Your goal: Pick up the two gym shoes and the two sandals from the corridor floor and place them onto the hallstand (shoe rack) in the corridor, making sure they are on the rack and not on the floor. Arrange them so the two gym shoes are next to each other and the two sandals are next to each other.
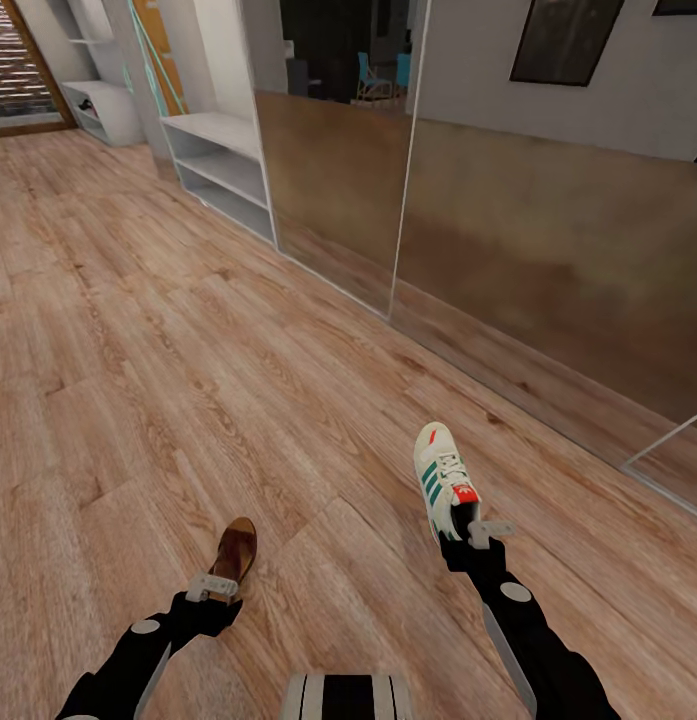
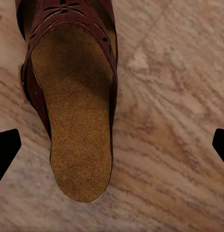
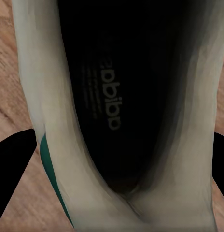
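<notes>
A cream-white gym shoe (image 1: 443, 482) with green stripes and a red tongue is at the lower right, its heel between the fingers of my right gripper (image 1: 477, 532). The right wrist view looks into the gym shoe's dark opening (image 3: 117, 111), with both fingers pressed against its heel. A brown sandal (image 1: 236, 550) lies on the corridor floor (image 1: 188, 380) at the lower left. My left gripper (image 1: 214, 586) hovers open over its heel end. In the left wrist view the sandal (image 2: 73, 121) lies nearer one finger, touching neither. The hallstand (image 1: 106, 108) stands far off at the top left, with wall shelves above it.
A plain white open bench (image 1: 223, 165) stands along the right wall, nearer than the hallstand. Mirrored wall panels (image 1: 548, 250) run down the right side. A small dark thing (image 1: 84, 105) lies on the hallstand, too small to identify. Open plank floor stretches ahead.
</notes>
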Controlling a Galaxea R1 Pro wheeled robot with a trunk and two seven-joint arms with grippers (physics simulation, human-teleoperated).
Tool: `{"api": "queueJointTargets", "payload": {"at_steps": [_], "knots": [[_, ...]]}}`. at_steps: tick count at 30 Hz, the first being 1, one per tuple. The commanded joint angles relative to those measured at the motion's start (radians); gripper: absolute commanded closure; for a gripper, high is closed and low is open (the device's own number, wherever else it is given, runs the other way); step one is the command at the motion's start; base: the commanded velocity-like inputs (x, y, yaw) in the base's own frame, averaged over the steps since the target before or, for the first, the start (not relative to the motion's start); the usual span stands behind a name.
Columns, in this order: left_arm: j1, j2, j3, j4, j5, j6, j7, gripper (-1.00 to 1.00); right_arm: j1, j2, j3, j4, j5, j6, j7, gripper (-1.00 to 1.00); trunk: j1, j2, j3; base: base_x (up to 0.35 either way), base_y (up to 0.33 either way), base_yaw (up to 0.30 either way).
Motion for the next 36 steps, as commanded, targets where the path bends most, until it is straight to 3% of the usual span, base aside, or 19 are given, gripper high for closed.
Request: {"api": "queueJointTargets", "payload": {"at_steps": [1,11,24,32,36], "knots": [[0.000,-0.001,0.008,-0.002,-0.007,0.004,-0.008,-1.00,0.000,-0.001,0.005,-0.002,-0.008,0.005,-0.009,1.00,0.000,0.000,-0.001,0.000,0.000,0.000],[-0.001,0.003,0.016,-0.004,-0.006,0.000,0.007,-1.00,0.000,-0.001,0.004,-0.003,-0.008,0.005,-0.009,1.00,0.000,0.000,-0.002,0.000,0.000,0.005],[-0.003,0.000,0.031,-0.005,-0.001,-0.004,0.046,-1.00,0.000,-0.001,0.004,-0.003,-0.008,0.005,-0.009,1.00,0.006,-0.003,-0.064,0.000,0.000,0.139],[-0.002,0.001,0.032,-0.019,0.012,-0.005,0.047,-1.00,0.000,-0.001,0.004,-0.003,-0.008,0.005,-0.009,1.00,0.006,-0.003,-0.066,0.000,0.000,0.045],[-0.002,0.000,0.032,-0.025,0.018,-0.005,0.048,-1.00,0.000,-0.001,0.004,-0.003,-0.008,0.005,-0.009,1.00,0.007,-0.004,-0.082,0.000,0.000,0.007]]}}
